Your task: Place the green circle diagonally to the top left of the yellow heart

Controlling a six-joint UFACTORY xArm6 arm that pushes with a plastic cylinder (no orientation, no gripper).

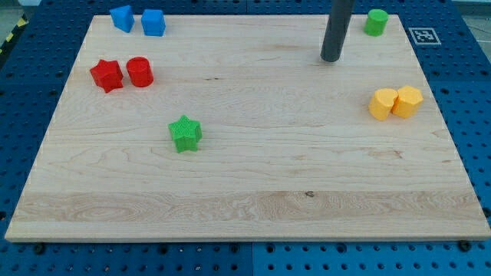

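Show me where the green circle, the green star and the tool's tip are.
green circle (376, 21): camera view, its top face.
green star (185, 133): camera view, centre of its top.
my tip (331, 59): camera view, the rod's very lower end.

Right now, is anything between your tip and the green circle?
No. In the camera view, only bare wood lies between my tip and the green circle, up to its right.

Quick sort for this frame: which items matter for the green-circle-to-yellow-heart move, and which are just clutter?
In play:
green circle, top right corner
yellow heart, right edge, touching the other yellow block
my tip, left of and below the green circle, apart from it

Lying about:
second yellow block
green star
red star
red cylinder
two blue blocks
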